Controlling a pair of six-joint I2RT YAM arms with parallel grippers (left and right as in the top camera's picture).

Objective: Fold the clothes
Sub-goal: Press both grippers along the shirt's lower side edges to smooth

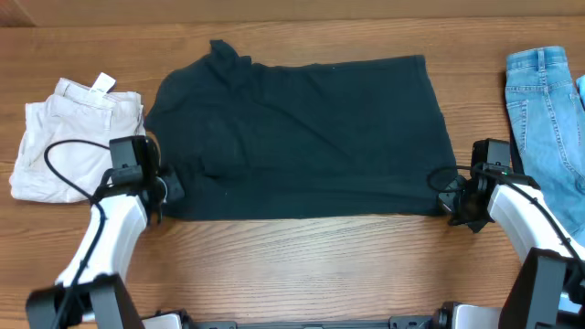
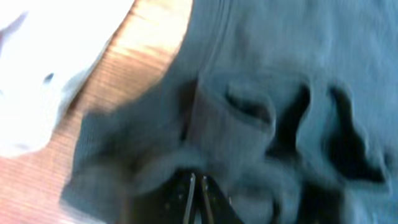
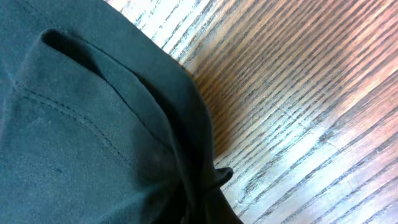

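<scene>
Clamping the near left corner of the T-shirt [image 1: 302,137] with the left gripper [image 1: 172,190], jaws closed tight on bunched dark fabric. Pinching the T-shirt's near right corner with the right gripper [image 1: 448,194], likewise closed on the cloth. Lying spread flat on the table [image 1: 302,265], with beige shorts [image 1: 73,137] just left of the T-shirt and blue jeans [image 1: 544,100] off to its right

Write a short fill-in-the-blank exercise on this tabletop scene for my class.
1. The beige shorts lie to the ____ of the dark T-shirt.
2. The jeans on the right gripper's side are light ____.
3. The left gripper and the right gripper each pinch a corner of the ____.
Missing words: left; blue; T-shirt.
</scene>
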